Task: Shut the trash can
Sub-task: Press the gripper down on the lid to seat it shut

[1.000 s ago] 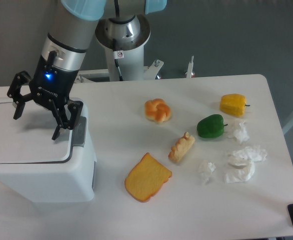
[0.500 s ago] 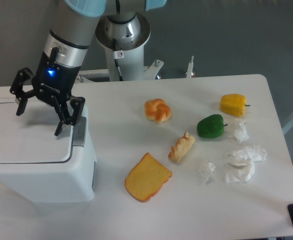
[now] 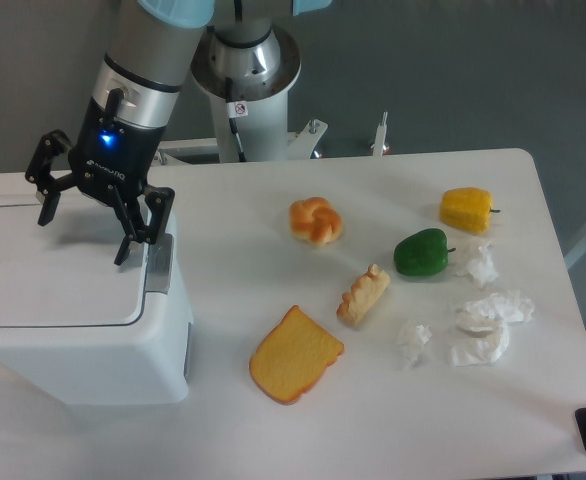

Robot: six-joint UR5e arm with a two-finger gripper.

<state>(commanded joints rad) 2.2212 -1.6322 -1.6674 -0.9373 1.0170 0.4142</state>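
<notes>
Changes since the earlier frames:
- Gripper: slightly further back over the lid than a second ago; fingertips still clear of the lid surface, shadow beneath.
- Jaws: spread wide apart, holding nothing, same as before.
- Remaining items: unmoved.

Task item:
- Trash can: large white boxy bin, rounded corners, at the left edge of the worktop.
- Lid: flat down on the bin, closed.
- Grey latch tab: at the lid's right edge, pointing toward the food.
- Position relative to jaws: directly below. Left finger above the lid's rear left area, right finger above the rear right corner just beside the latch tab. No contact visible.

Other items, right of the bin and well apart from it:
- Bread roll, round, near worktop centre.
- Small pastry, in front of the roll.
- Toast slice, nearest the front edge.
- Green pepper, right of the pastry.
- Yellow pepper, behind and right of the green one.
- Crumpled paper wads, several, grouped at the right side.
</notes>
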